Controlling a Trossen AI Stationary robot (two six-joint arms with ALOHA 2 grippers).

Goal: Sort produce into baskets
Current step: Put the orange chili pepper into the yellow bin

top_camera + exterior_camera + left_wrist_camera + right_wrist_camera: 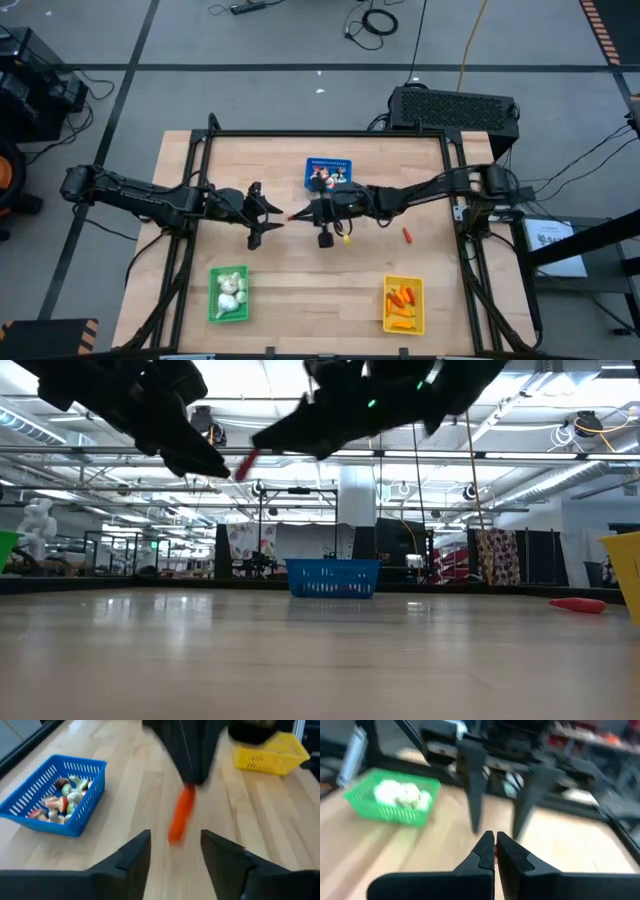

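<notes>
Above the middle of the bench (300, 290), your two arms meet tip to tip. Your right end effector (296, 214) pinches an orange carrot stick (180, 815); your left end effector (276, 219) gapes beside it, holding nothing.

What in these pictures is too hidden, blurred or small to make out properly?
- Red stick, left wrist view: blurred, its upper end hidden in the right gripper.
- Same stick, right wrist view: only a sliver shows between the shut fingers.
- Blue basket, high view: partly covered by the right arm; contents too small.
- Green basket, low view: cut off by the edge.
</notes>
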